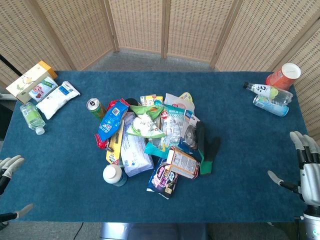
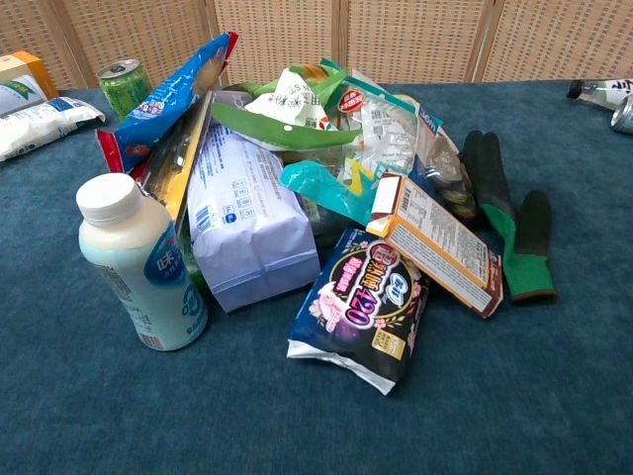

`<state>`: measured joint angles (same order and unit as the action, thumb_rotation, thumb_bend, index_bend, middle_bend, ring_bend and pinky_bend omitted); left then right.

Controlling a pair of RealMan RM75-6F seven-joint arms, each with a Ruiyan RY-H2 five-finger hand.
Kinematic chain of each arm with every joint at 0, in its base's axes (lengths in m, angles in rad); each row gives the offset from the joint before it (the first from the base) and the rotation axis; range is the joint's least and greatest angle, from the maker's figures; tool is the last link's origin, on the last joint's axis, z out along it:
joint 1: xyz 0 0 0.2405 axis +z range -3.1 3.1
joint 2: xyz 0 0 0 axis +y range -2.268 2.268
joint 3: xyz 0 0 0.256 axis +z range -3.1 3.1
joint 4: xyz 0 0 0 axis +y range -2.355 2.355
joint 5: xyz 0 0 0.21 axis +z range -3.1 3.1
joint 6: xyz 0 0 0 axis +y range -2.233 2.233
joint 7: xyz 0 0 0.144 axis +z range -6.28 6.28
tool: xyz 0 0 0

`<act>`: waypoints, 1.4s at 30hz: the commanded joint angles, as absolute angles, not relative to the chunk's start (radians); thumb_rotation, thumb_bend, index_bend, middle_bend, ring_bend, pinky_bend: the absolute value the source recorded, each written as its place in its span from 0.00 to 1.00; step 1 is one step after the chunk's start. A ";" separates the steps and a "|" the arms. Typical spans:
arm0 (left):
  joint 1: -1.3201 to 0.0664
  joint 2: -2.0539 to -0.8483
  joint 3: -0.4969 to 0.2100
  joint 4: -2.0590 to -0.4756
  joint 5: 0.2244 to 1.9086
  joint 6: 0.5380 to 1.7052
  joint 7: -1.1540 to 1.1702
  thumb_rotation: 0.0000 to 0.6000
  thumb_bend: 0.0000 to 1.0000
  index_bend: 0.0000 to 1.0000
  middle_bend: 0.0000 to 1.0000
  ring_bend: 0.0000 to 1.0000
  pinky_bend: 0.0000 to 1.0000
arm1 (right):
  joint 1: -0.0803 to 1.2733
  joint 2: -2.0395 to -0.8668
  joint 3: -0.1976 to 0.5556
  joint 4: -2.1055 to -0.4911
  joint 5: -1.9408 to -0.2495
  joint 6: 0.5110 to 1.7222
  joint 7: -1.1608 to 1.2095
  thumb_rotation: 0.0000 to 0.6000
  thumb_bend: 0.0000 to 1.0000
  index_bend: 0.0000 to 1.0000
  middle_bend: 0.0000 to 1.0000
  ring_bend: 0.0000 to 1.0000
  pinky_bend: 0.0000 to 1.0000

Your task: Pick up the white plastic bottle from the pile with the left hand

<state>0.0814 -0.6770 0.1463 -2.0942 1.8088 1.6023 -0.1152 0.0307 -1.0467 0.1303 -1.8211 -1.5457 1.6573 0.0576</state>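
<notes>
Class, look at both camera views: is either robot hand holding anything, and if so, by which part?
Nothing is held. The left robot hand and right robot hand sit open at the table edges, and the white plastic bottle with a blue label stands untouched beside the pile.

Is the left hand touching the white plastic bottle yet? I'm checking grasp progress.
Apart. The head view shows the left hand at the table's edge, with bare blue cloth between it and the white plastic bottle.

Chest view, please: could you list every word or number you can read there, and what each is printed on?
"420": on the dark purple packet at the front of the pile.
White plastic bottle: blue label with "味", the rest too blurred to read.
Orange-edged box, white pouch, other wrappers: print too small to read.
</notes>
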 commanded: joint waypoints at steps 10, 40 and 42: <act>0.010 -0.704 0.093 -2.067 1.727 1.525 -0.130 1.00 0.00 0.06 0.00 0.00 0.00 | 0.031 -1.045 0.134 -1.828 -1.539 1.648 0.070 1.00 0.00 0.00 0.00 0.00 0.00; -0.306 -1.149 0.003 -2.016 1.540 1.107 0.074 1.00 0.00 0.03 0.00 0.00 0.00 | 0.027 -1.021 0.135 -1.847 -1.546 1.642 0.099 1.00 0.00 0.00 0.00 0.00 0.00; -0.307 -1.185 0.003 -1.991 1.544 1.115 0.064 1.00 0.00 0.03 0.00 0.00 0.00 | 0.027 -1.020 0.135 -1.848 -1.545 1.642 0.101 1.00 0.00 0.00 0.00 0.00 0.00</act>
